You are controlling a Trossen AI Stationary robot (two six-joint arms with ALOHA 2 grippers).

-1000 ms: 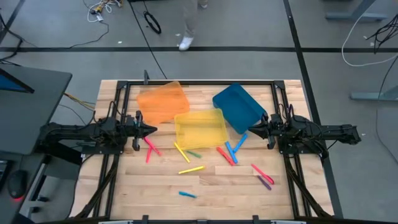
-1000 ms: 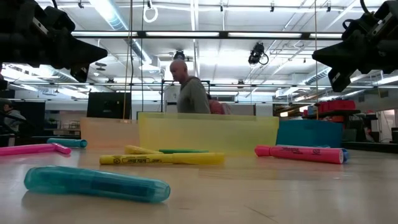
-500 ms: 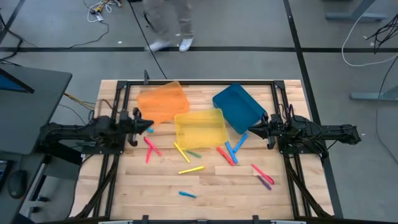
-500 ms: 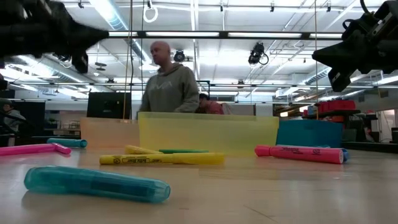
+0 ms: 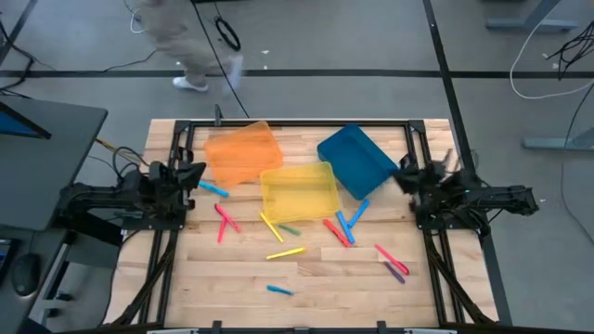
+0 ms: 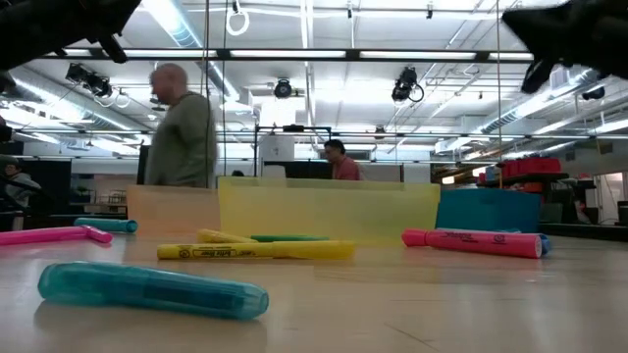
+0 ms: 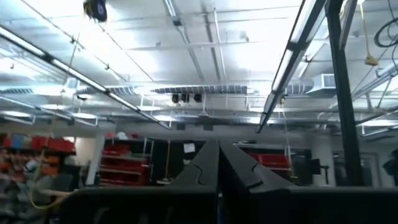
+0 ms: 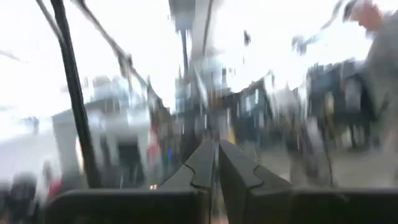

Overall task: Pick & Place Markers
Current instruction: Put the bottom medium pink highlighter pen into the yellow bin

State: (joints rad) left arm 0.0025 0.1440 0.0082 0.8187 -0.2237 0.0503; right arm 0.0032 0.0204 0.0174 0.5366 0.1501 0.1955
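Note:
The markers lie loose on the wooden table. Among them are a blue one (image 5: 213,189), a red-pink pair (image 5: 224,220), a yellow one (image 5: 286,252), a teal one (image 5: 278,290) (image 6: 152,289), red and blue ones (image 5: 344,224), and a pink and a purple one (image 5: 393,263). My left gripper (image 5: 192,173) (image 7: 217,163) hangs shut above the table's left edge, left of the orange bin, and touches nothing. My right gripper (image 5: 405,176) (image 8: 216,167) is shut above the right edge, beside the blue bin. Both wrist views look up into the room.
Three bins stand at the far half of the table: an orange bin (image 5: 241,151), a yellow bin (image 5: 299,190) (image 6: 329,209) and a blue bin (image 5: 357,160). A person (image 5: 176,37) walks on the floor beyond the far edge. A black frame (image 5: 297,123) runs round the table.
My left gripper has drawn back toward the table's left edge and tipped upward, uncovering a blue marker beside the orange bin. My right gripper has pulled back toward the right edge and tipped up in the last half second. The person behind the table has walked leftward. The markers have stayed put.

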